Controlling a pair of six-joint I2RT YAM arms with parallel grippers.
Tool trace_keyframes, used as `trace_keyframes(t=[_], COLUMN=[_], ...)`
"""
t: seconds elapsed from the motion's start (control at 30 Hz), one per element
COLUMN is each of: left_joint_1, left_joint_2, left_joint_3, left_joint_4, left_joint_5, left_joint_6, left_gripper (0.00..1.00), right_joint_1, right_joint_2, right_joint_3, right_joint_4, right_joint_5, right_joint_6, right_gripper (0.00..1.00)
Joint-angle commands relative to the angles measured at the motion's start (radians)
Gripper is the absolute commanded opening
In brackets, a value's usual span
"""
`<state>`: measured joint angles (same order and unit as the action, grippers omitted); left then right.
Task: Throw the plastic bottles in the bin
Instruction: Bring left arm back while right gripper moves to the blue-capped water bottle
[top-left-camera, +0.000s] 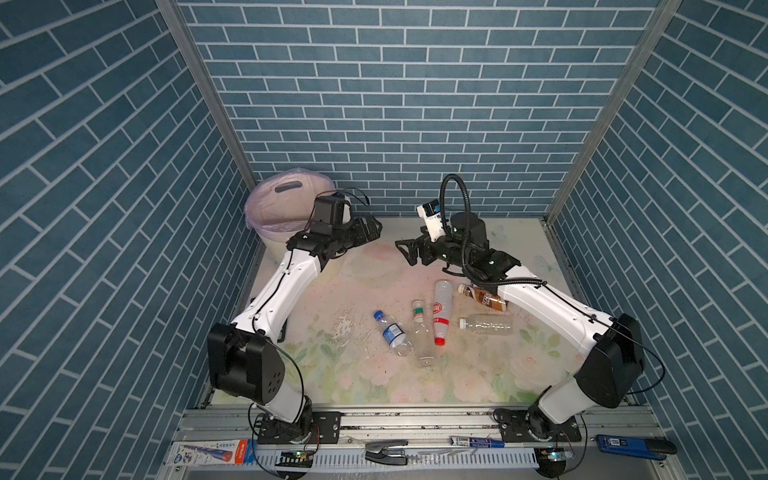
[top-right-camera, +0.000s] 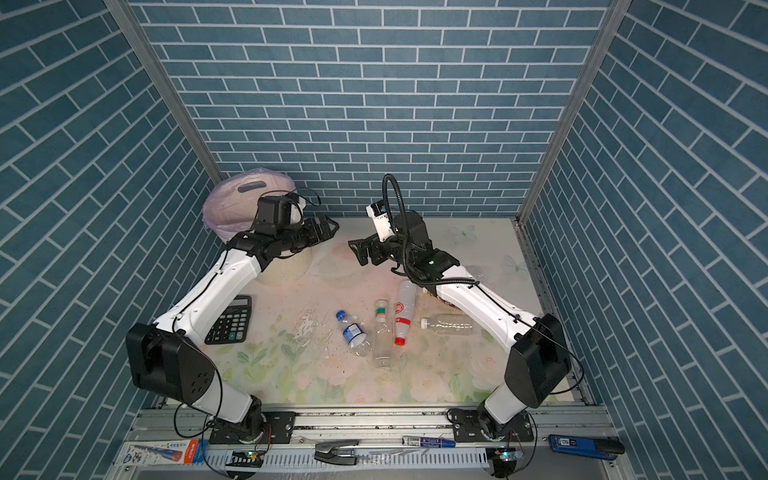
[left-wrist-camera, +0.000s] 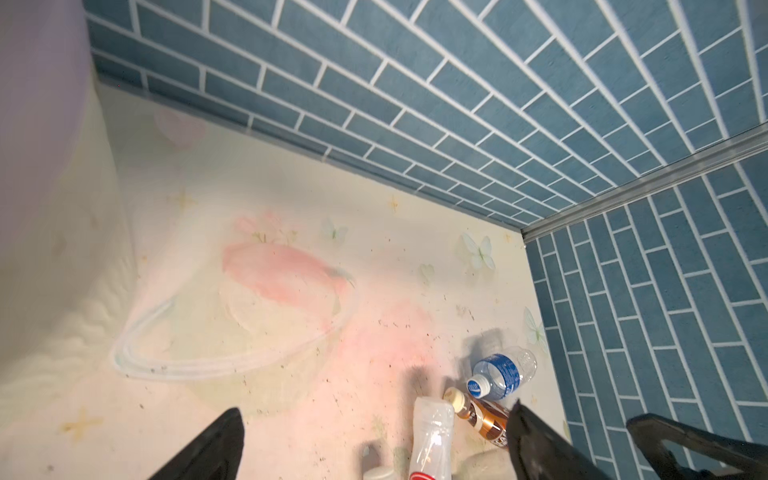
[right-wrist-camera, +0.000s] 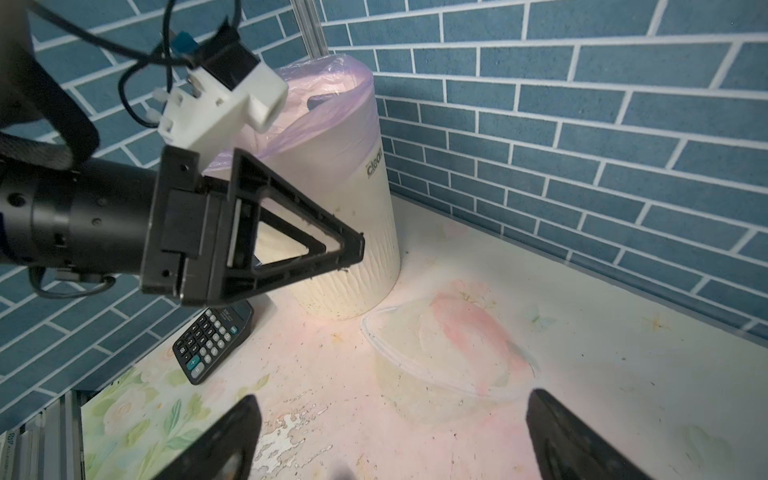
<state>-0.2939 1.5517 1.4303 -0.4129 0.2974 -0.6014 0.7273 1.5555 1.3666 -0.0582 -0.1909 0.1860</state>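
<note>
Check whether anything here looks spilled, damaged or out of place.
A black calculator lies by the left arm, not a bottle. Beside the blue-capped bottle a whitish patch on the table cover looks flaked or wet; unclear which.

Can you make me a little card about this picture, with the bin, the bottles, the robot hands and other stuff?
Bin: cream, pink bag inside, back left corner
Bottles lying mid-table: blue-label bottle, green-band bottle, red-cap bottle, brown-label bottle, plain clear bottle
Left gripper: fingers open, holding nothing, near the bin
Right gripper: fingers open, holding nothing
Other stuff: black calculator
</note>
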Motion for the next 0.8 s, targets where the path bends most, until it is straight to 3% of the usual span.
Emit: trace_keyframes(t=[0.0,0.2,0.5,0.77], left_joint_1=[-0.031,-0.051,-0.043,0.038], left_joint_2=[-0.073,-0.119,-0.168,-0.194], left_joint_3=[-0.065,-0.232,-0.455,-0.621], left_joint_4=[0.070,0.133,0.256,0.357], left_joint_5=[0.026,0.049,0.083,0.161], left_joint_6=[-0.067,-0.157,-0.277,-0.372], left_gripper=[0.99,0.99,0.99,0.99], right_joint_1=[0.003,0.011,0.068,0.147], right_joint_2=[-0.046,-0.060,0.040,0.107], right_joint_3=[-0.064,-0.128,-0.118,-0.117], right_joint_4=[-0.109,-0.211,-0.360,-0.350], right_joint_5=[0.000,-0.025,-0.030,-0.052], right_joint_6=[-0.005,0.000,0.011,0.039], right_gripper=[0.99,0.99,0.96,0.90])
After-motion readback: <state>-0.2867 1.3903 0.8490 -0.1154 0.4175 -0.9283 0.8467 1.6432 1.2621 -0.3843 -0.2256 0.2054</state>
